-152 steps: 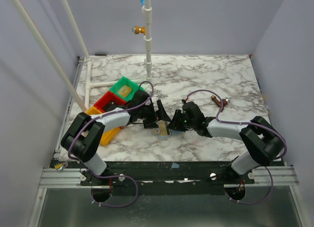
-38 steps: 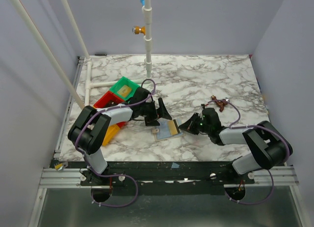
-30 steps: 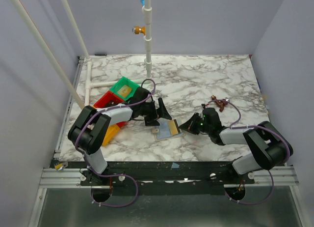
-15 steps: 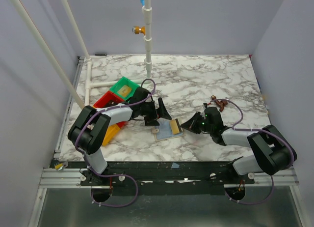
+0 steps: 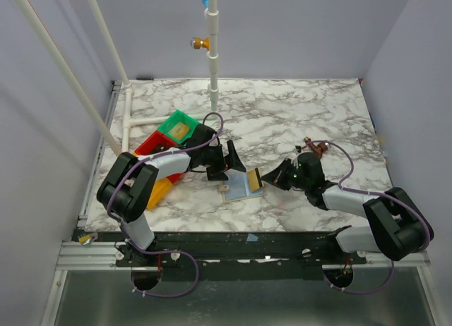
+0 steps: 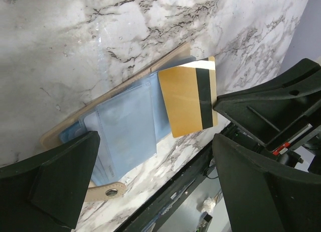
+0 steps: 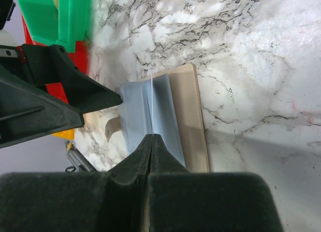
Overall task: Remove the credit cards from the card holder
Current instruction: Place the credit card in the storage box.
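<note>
The marble counter [image 5: 296, 114] carries a green tray [image 5: 180, 126] beside the left arm. The tan card holder [image 6: 125, 124] lies open near the middle, grey-blue inside up, beneath the spread left pincer [image 5: 227, 168]. The right pincer [image 7: 151, 139] pinches a gold, black-striped credit card [image 6: 188, 99] that overlaps the holder's edge.

No text, label, number or sign is legible in any view. The gold credit card [image 6: 186, 99] shows a plain face crossed by one black stripe; any fine print on it is too small to read.
</note>
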Controlling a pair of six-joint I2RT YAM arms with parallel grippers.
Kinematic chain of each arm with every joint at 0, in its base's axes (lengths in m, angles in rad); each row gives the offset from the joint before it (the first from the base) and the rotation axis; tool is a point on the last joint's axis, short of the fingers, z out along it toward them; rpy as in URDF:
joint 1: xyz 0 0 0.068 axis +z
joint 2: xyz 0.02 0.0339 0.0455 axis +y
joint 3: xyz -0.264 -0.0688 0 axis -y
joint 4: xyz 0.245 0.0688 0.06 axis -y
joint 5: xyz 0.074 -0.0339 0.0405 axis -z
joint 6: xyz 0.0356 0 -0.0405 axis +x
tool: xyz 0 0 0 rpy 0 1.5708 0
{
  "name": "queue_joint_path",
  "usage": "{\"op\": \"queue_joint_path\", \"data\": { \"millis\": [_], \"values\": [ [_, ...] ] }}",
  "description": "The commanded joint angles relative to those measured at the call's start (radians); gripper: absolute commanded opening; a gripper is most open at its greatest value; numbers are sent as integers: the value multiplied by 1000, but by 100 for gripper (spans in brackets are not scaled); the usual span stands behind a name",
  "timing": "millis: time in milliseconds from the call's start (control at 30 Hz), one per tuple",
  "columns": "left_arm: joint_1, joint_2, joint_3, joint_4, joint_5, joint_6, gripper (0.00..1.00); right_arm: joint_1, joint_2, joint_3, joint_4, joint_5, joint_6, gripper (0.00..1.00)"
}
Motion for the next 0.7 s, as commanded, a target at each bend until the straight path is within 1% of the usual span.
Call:
{"op": "queue_joint_path", "data": {
  "millis": [0, 167, 400, 667],
  "values": [
    [6, -57, 32, -70, -16, 29, 99, -10, -17, 17, -29, -27, -4, 1],
    [7, -86, 46, -73, 9, 17, 99, -12, -17, 23, -30, -38, 2, 1],
    [3, -98, 29, -10, 68, -40, 99, -21, -34, 29, -27, -65, 22, 1],
    [-9, -66, -19, 121, 132, -131, 99, -33, -66, 48, -31, -100, 50, 1]
  ]
}}
